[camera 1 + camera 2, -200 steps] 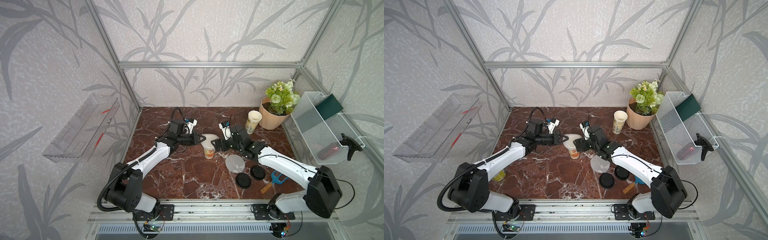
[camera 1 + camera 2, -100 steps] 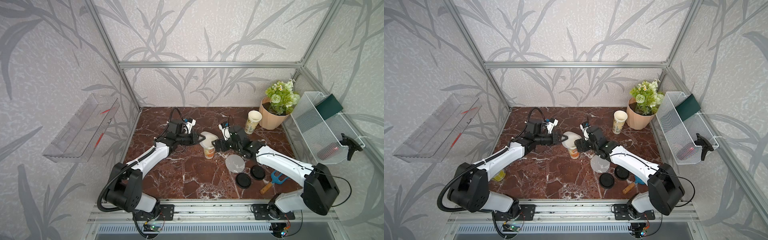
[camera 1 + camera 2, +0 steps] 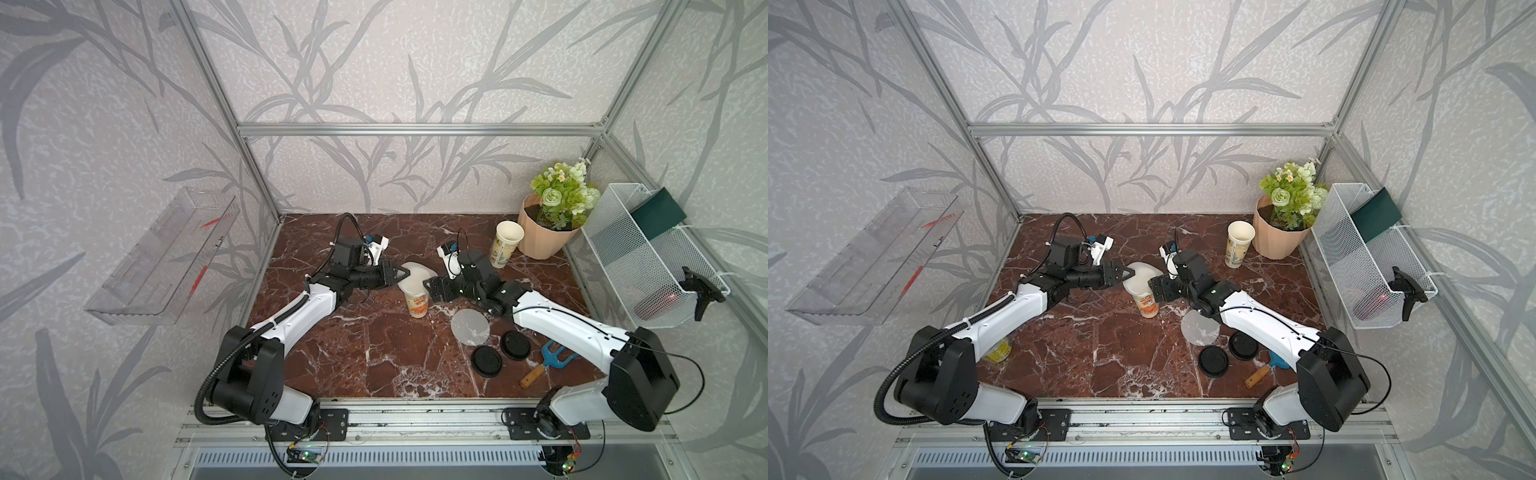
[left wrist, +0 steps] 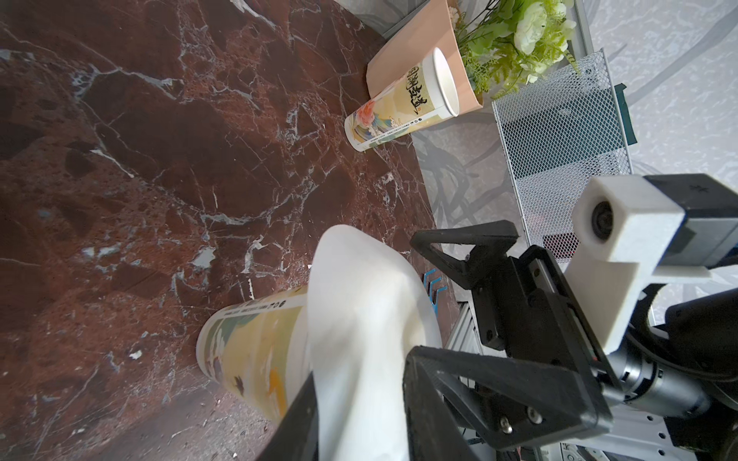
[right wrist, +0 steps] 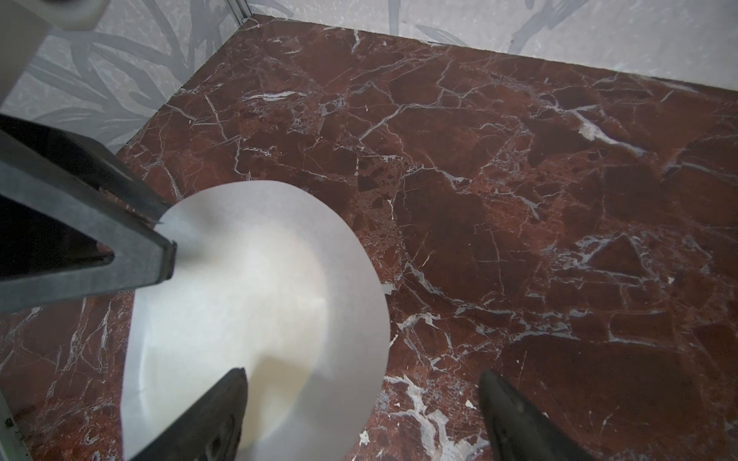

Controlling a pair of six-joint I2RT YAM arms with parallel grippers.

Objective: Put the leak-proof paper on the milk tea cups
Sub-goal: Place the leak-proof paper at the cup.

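Centrally on the dark red marble tabletop (image 3: 365, 345), a tall tapered white paper cup with orange print (image 3: 417, 302) stands upright, its long axis vertical and its mouth up. A thin translucent whitish round paper disc (image 3: 417, 275) lies over that mouth, but not flat: it is humped upward and tilted, and one edge overhangs the rim toward the back wall.

The left gripper (image 3: 402, 273) reaches in from the left. Its two black fingers are parted, with the disc's near edge in the gap between them and not pressed. The right gripper (image 3: 430, 289) is spread wide just beside the cup's rim on the opposite side and grips nothing. Whether one of its fingers touches the disc I cannot tell.

The right arm's wrist lies between this cup and a second white paper cup with greenish print (image 3: 505, 245). That one stands upright and uncovered at the back, just beside a peach ribbed flower pot (image 3: 540, 245).

A second whitish paper disc (image 3: 471, 327) lies flat on the marble nearer the front, close to the right forearm. Just in front of it are two black round plastic lids (image 3: 486, 361), with a blue tool with a wooden handle (image 3: 547, 362) beside them. A white wire mesh basket (image 3: 615, 257) hangs on the right wall.
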